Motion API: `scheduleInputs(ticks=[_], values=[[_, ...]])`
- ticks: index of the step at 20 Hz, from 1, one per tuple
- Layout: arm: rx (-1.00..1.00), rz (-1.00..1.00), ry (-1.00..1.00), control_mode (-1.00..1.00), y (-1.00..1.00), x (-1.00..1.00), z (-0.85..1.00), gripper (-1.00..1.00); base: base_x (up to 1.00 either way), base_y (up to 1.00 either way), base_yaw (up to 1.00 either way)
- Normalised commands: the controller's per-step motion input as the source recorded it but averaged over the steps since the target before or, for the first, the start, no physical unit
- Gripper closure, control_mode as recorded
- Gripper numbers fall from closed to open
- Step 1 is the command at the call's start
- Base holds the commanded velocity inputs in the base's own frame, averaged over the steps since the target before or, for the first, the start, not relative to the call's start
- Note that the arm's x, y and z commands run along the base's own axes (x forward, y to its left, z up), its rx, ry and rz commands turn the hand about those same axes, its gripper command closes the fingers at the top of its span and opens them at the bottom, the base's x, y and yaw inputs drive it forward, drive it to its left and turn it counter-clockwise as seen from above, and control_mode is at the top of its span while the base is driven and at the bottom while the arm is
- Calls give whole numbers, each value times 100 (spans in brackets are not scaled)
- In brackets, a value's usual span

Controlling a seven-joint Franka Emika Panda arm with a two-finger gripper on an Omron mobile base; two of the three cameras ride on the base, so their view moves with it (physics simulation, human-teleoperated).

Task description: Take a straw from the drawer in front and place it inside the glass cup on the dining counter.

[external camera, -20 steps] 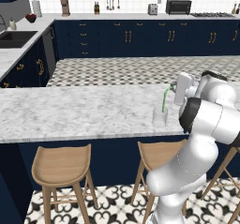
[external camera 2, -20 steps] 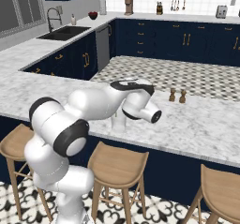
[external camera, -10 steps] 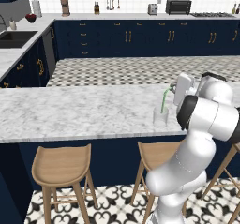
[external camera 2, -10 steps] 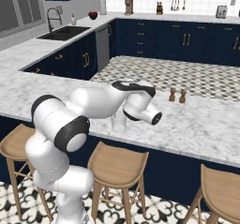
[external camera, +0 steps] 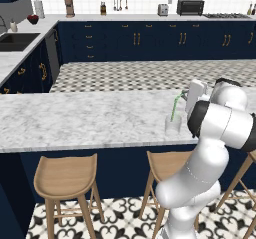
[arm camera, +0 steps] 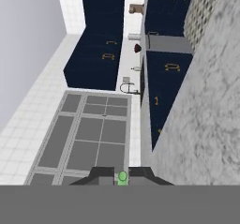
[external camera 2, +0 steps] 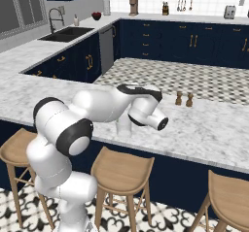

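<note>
The glass cup stands near the front edge of the dining counter. The thin light-green straw leans in it, lower end inside the cup and bent top toward the right. My gripper reaches in level from the right and is shut on the straw's top. In the hand view the straw's green end sits pinched between the dark fingertips. In the right base view my arm lies over the counter and hides only the cup's top. The drawer is out of view.
Two small brown shakers stand on the counter beyond the arm. Wooden stools line the near side under the counter's edge. A sink lies on the far left counter, with navy cabinets along the back wall.
The straw and cup have shifted slightly. The arm's wrist and elbow have shifted only slightly.
</note>
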Motion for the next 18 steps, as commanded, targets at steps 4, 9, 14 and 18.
scheduleInputs(ticks=[4,9,14,18], values=[[0,0,-1,-100,0,0,-1,100,0,0,0],[-3,0,-1,-100,-1,-1,-9,100,0,0,0],[-6,0,-2,-100,-2,-2,-18,100,0,0,0],[-7,0,-5,-100,-22,0,-11,100,0,0,0]])
